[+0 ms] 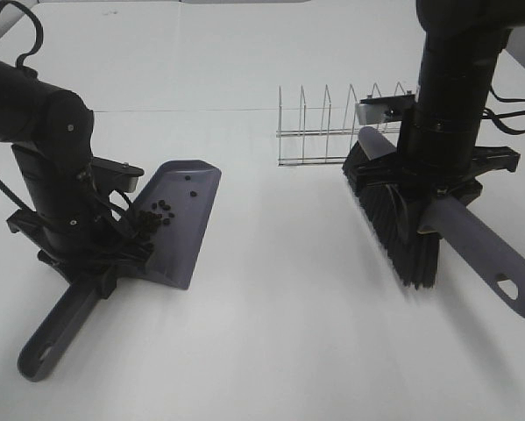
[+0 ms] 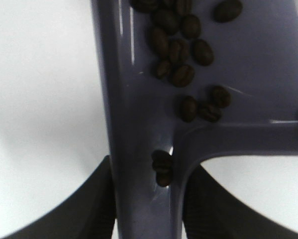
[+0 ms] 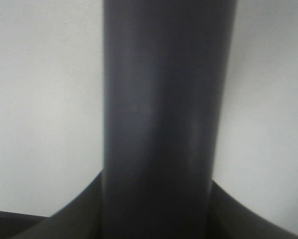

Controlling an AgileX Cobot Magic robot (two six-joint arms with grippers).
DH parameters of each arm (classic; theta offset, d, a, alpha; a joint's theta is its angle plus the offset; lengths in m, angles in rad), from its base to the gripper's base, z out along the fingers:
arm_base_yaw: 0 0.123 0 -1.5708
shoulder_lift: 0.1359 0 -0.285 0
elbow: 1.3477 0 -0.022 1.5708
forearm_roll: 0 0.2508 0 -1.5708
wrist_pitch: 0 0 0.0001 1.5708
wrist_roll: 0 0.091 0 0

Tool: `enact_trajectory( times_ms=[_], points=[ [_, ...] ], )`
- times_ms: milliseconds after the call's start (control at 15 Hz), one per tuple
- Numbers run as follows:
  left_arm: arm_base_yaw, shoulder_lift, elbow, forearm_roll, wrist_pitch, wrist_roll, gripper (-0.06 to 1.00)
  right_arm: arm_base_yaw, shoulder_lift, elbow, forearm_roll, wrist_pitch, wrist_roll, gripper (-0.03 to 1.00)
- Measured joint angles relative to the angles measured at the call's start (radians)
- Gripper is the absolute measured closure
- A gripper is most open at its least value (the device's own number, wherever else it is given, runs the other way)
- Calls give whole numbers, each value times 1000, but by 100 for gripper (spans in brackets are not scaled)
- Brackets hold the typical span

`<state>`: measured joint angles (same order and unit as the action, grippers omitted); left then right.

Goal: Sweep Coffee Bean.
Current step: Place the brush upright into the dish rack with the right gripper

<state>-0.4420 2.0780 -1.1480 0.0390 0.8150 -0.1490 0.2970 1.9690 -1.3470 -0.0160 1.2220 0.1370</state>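
Observation:
A grey-purple dustpan [image 1: 185,219] sits at the left, and my left gripper [image 1: 91,263] is shut on its handle [image 1: 56,329]. The coffee beans [image 1: 157,213] lie inside the pan, bunched at the handle end. In the left wrist view the coffee beans [image 2: 181,47] spread over the dustpan [image 2: 258,64], two of them lodged where the handle starts. My left gripper [image 2: 149,214] clamps that handle from both sides. At the right, my right gripper [image 1: 437,189] is shut on the brush's grey handle [image 1: 494,259], its black bristles [image 1: 393,224] pointing down at the table. The brush handle [image 3: 161,119] fills the right wrist view.
A wire rack [image 1: 332,127] stands at the back, just left of the brush head. The white tabletop [image 1: 288,307] stretches between dustpan and brush; I see no loose beans on it. Black cables trail behind both arms.

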Motion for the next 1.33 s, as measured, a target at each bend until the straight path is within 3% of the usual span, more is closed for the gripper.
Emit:
enact_trajectory(
  times_ms=[333,1067,1333],
  points=[
    [0,0,0,-6,3,0,61,-65,53,-15,-23,1,-17,67],
    [3,0,-1,-64,60,-1,61,-70,296,-420,-34,18,-69,67],
    [3,0,-1,-74,70,-1,61,-101,363,-549,26,14,-69,67]
  ],
)
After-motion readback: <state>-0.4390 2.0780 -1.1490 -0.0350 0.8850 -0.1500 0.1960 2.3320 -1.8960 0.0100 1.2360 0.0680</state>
